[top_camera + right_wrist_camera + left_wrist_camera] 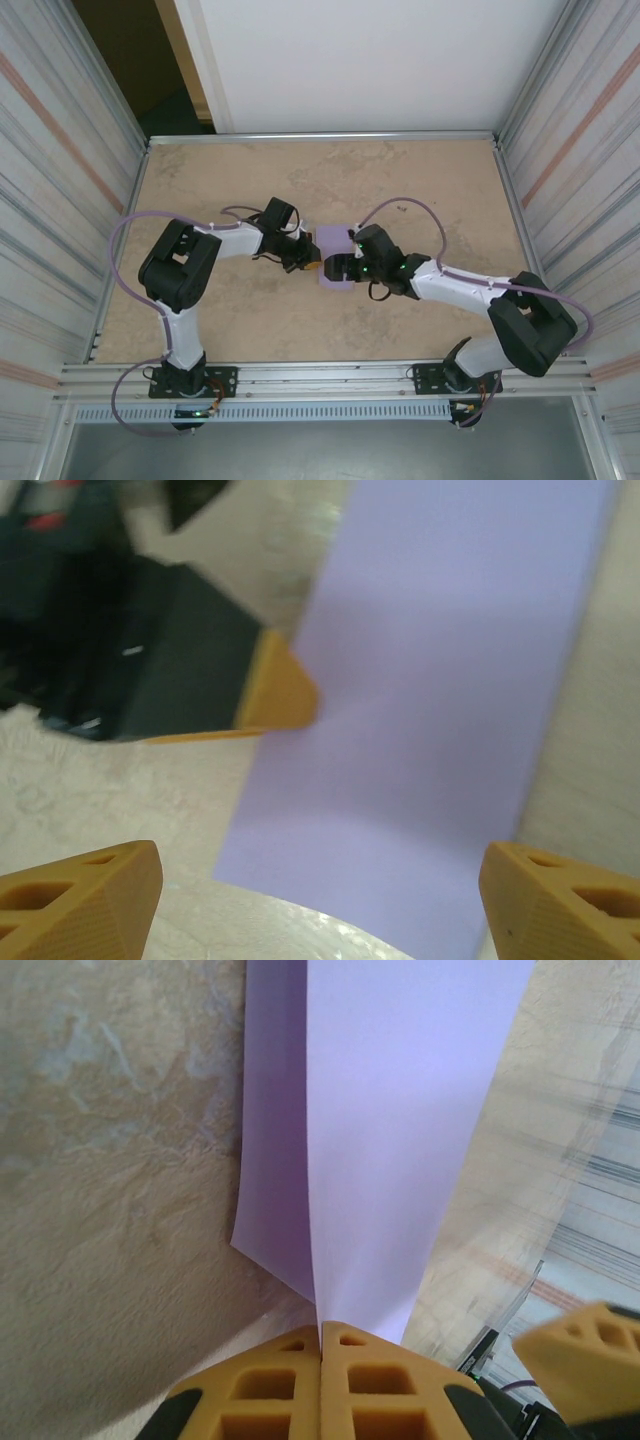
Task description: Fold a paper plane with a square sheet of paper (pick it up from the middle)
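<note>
Left hand (320, 1328) pinches the sheet (400, 1110) at its edge; right hand (320, 865) gapes wide.

Plain lavender sheet of paper (400, 1110), mottled beige table (110, 1180)

No writing, label, brand, number or sign could be read anywhere, neither on the square sheet of paper (333, 240) nor on the table (300, 170).
</note>
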Motion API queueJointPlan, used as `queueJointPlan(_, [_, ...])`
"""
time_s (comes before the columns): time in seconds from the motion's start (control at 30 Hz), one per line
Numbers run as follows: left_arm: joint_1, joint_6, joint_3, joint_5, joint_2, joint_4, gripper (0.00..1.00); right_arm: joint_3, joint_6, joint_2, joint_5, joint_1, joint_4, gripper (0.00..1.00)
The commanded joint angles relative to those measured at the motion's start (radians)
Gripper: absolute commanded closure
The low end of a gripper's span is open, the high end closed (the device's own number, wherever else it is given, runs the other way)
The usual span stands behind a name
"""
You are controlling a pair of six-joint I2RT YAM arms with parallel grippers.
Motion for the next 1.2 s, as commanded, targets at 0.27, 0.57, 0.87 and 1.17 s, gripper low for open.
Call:
queueJointPlan(0.27, [0.011,-0.064,0.069,0.043,-0.042,-0.093,0.97,0.018,-0.554,0.094,0.210,0.191,0.051,0.22])
queueJointPlan(0.57, [0.012,-0.072,0.073,0.036,-0.039,-0.106,0.96,-0.022,-0.655,0.171,0.282,0.179,0.166,0.27])
queueJointPlan(0.87, [0.014,-0.072,0.070,0.042,-0.037,-0.107,0.96,-0.081,-0.656,0.120,0.306,0.162,0.245,0.45])
queueJointPlan(1.17, [0.016,-0.069,0.069,0.039,-0.035,-0.109,0.96,-0.082,-0.651,0.086,0.247,0.157,0.237,0.60])
